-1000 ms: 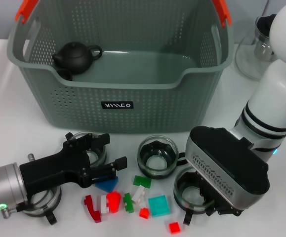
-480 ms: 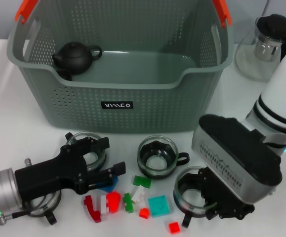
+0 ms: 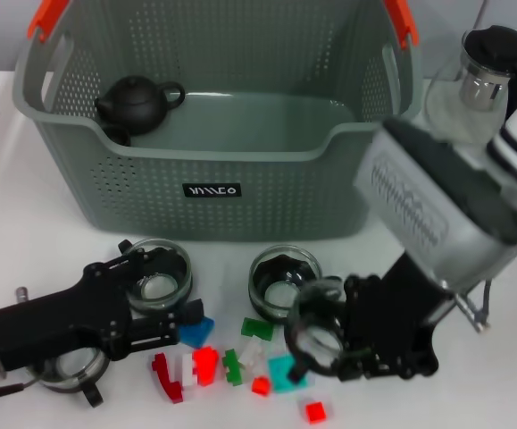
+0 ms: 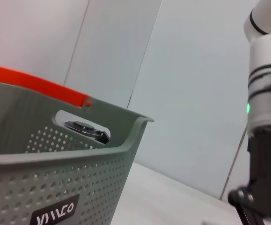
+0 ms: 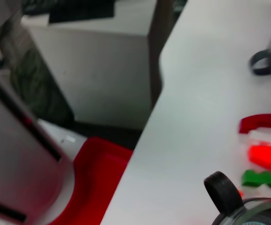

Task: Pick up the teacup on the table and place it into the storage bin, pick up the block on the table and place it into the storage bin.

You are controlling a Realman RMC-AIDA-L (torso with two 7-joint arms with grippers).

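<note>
Right gripper (image 3: 329, 344) holds teacup (image 3: 316, 338) above the blocks (image 3: 240, 357).

A glass teacup (image 5: 254, 211) with a black handle sits at five o'clock, only partly visible. On the white table (image 5: 205, 93) at three to four o'clock lie a dark red block (image 5: 261, 122), a bright red block (image 5: 267, 155) and a green block (image 5: 259, 178).

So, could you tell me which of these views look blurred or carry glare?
Head view: the right gripper and its teacup are motion-smeared; the storage bin is sharp. Right wrist view: soft throughout. Left wrist view: crisp, with a red glow in one corner.
</note>
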